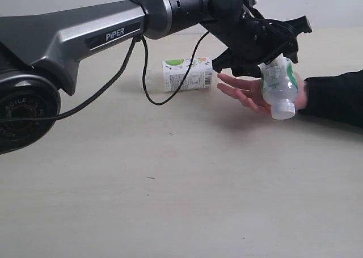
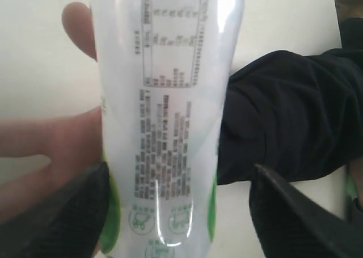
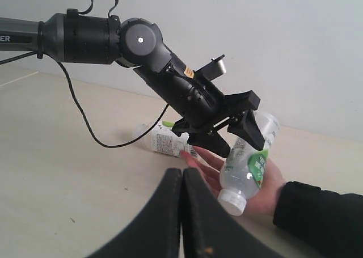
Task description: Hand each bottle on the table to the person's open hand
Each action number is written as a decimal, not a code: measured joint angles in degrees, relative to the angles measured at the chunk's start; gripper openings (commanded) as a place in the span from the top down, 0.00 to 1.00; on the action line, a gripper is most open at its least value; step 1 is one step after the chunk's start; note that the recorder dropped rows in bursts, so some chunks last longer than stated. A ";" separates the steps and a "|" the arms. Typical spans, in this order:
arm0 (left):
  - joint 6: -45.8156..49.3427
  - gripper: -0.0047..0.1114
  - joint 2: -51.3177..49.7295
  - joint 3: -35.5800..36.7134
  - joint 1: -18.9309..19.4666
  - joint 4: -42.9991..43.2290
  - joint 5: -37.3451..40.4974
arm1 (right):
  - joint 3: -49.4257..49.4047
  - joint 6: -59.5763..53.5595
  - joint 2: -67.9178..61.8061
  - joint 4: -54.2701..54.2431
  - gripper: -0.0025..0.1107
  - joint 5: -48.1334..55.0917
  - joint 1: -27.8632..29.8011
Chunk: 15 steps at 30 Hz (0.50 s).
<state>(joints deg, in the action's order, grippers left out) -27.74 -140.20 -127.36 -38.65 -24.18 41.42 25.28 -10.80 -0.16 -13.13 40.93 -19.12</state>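
**Item:** clear bottle [image 1: 279,83], white-green label.
**Loc:** resting on person's open hand [image 1: 241,89], approx 2 o'clock from tabletop [image 1: 170,184] ctr in ext. view.
**Axis:** steep, approx 12–6. White cap down at 6, base up betw. the jaws of left claw [image 1: 266,56].
**Left claw:** spread; one jaw touches bottle, other stands clear.
**Right claw** [image 3: 182,176]**:** closed, empty.
**Also:** white bottle [image 1: 188,74] lying flat, axis 9–3, at hand's 9 o'clock.
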 measured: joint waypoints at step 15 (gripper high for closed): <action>0.10 0.38 0.00 -0.09 0.32 2.93 5.83 | 0.00 0.00 0.00 0.00 0.97 0.00 0.00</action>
<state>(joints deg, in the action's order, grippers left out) -27.63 -140.20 -127.45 -38.33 -21.25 47.24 25.28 -10.80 -0.16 -13.13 40.93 -19.12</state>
